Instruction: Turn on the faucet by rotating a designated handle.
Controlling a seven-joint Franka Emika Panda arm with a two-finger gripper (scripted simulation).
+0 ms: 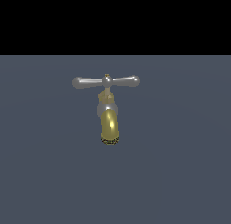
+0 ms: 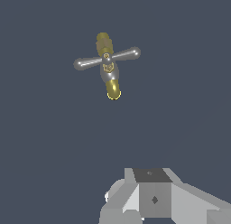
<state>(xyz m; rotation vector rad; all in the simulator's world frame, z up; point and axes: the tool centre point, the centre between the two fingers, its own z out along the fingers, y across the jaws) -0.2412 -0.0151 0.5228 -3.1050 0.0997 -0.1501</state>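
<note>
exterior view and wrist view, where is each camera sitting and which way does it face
Exterior view: off the arm, facing the faucet spout-end on, slightly from above, the handle running across the picture; no part of the robot shows.
Wrist view: on the wrist, looking down at the faucet from well away; grey parts of the gripper fill the picture's edge, fingertips visible.
Shared: both show the same faucet and handle on the plain grey surface.

Pretty dim, flat sim lighting, low-res and kinda soft. Only shine is highlights on the handle (image 1: 106, 81) and spout (image 1: 109, 123); no visible cast shadows.
</note>
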